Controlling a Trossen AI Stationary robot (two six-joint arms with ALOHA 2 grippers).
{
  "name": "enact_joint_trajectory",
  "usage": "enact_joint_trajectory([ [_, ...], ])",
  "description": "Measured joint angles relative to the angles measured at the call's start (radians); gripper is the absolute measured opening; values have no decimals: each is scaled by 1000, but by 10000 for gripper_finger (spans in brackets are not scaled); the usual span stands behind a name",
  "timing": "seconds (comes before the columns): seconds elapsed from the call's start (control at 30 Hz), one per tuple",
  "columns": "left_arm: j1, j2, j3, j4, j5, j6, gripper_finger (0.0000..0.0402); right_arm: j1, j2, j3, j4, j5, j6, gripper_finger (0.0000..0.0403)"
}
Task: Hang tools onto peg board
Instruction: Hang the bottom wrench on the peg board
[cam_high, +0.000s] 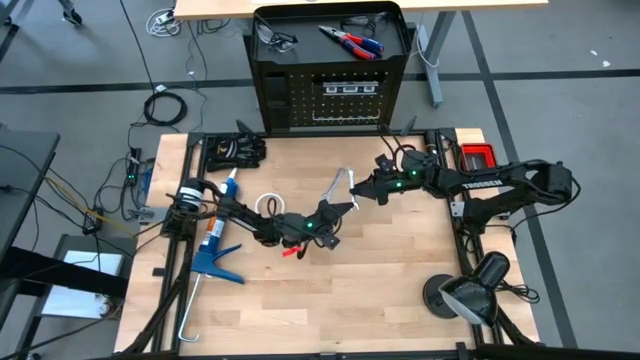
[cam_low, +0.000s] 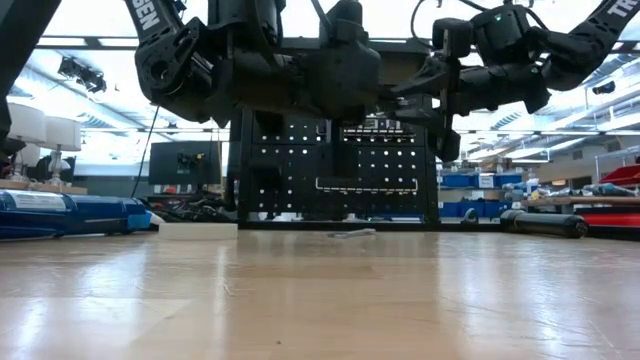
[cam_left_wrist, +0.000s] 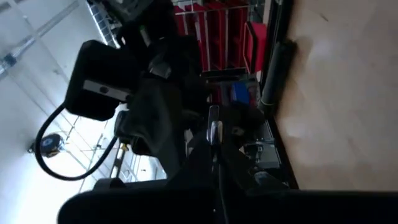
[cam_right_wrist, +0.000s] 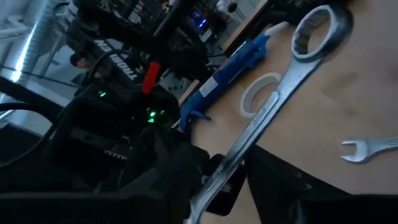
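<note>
A long silver wrench (cam_high: 342, 186) hangs above the middle of the table between both grippers. Its ring end (cam_right_wrist: 317, 31) points toward the upright black peg board (cam_high: 330, 100) at the far edge. My left gripper (cam_high: 335, 208) is shut on its lower end. My right gripper (cam_high: 362, 189) comes from the right and is closing on the shaft. A second, smaller wrench (cam_right_wrist: 367, 149) lies flat on the table. Red-and-blue pliers (cam_high: 350, 40) and black safety glasses (cam_high: 275, 38) lie in the board's top tray. My left gripper pinches the wrench's flat faces (cam_left_wrist: 214, 127) between its two fingers; its wrist view shows the wrench edge-on. The fingers run about level, coming from the table's left. The wrench is lifted clear of the table. My right gripper has the wrench's shaft (cam_right_wrist: 249, 140) between its two fingers, near the end away from the ring, one finger facing each narrow edge. It comes about level from the table's right. The shaft slants away from the fingers, ring end free and over the table.
A blue caulking gun (cam_high: 215, 240) and a white tape roll (cam_high: 268, 205) lie at the table's left. A black bundle (cam_high: 235, 148) sits at the far left, a red box (cam_high: 478, 156) at the far right, a lamp-like stand (cam_high: 470, 290) near the right front.
</note>
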Motion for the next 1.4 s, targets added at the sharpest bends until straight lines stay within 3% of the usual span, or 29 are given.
enact_joint_trajectory([
  [0.3,20,0,1,-9,5,-46,5,-1,0,0,10,20,-8,20],
  [0.47,31,0,1,0,-14,-225,29,-6,1,1,3,23,-43,7],
  [0.7,20,-1,1,22,-74,-421,98,-12,0,1,2,15,-63,3],
  [0.8,12,0,1,-12,-127,-462,99,-18,0,1,-45,13,-69,5],
  [1.0,-16,0,1,-14,-180,-418,12,-42,0,1,-69,-52,-143,31],
  [1.1,-34,-8,-1,-19,-265,-445,9,-29,0,1,-153,-72,-227,60],
  [1.23,-58,-58,-41,-121,-260,-613,4,18,0,1,-266,52,-347,104],
  [1.4,-47,-177,-110,-366,-149,-910,2,25,0,1,-325,149,-386,143],
])
